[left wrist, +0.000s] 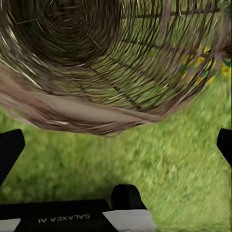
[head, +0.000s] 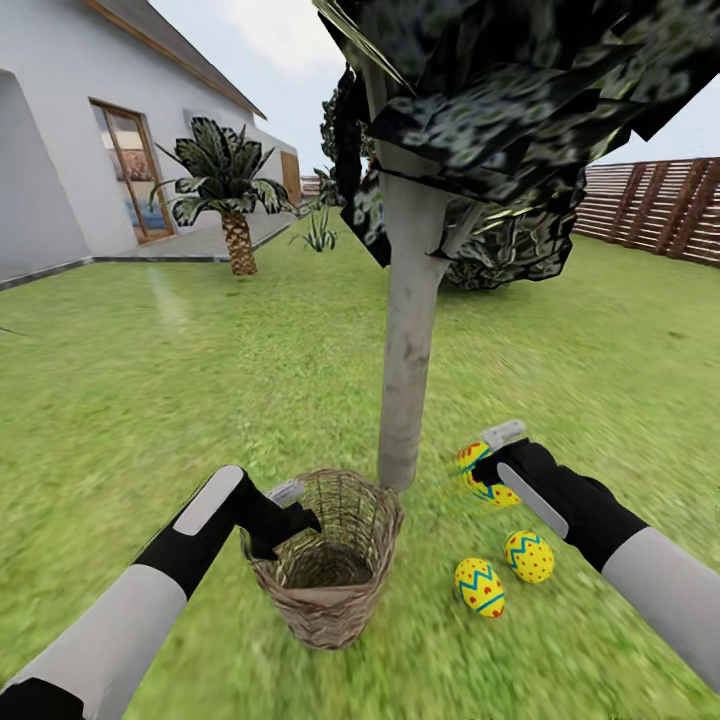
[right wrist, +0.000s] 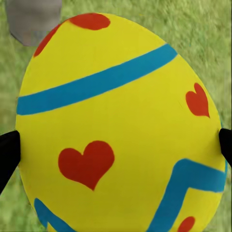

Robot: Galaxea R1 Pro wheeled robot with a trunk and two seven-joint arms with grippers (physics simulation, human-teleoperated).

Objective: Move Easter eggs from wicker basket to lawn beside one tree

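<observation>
The wicker basket (head: 330, 570) stands on the lawn (head: 150, 400) just in front of the tree (head: 408, 340) with the pale grey trunk. Its inside (left wrist: 72, 29) holds no eggs. My left gripper (head: 292, 503) is open at the basket's left rim, with its fingers (left wrist: 9, 150) spread wide and nothing between them. Two Easter eggs (head: 480, 587) (head: 529, 556) lie on the grass right of the basket, near the trunk's foot. My right gripper (head: 487, 468) is shut on the third egg (right wrist: 121, 121), held just above the grass beside the trunk (right wrist: 34, 19).
A scaly-trunked palm (head: 238, 235) and a white house (head: 50, 170) with a door stand at the far left. A brown slatted fence (head: 650, 205) runs at the far right, with a dark bush (head: 510, 250) behind the tree. Open grass spreads to the left and right.
</observation>
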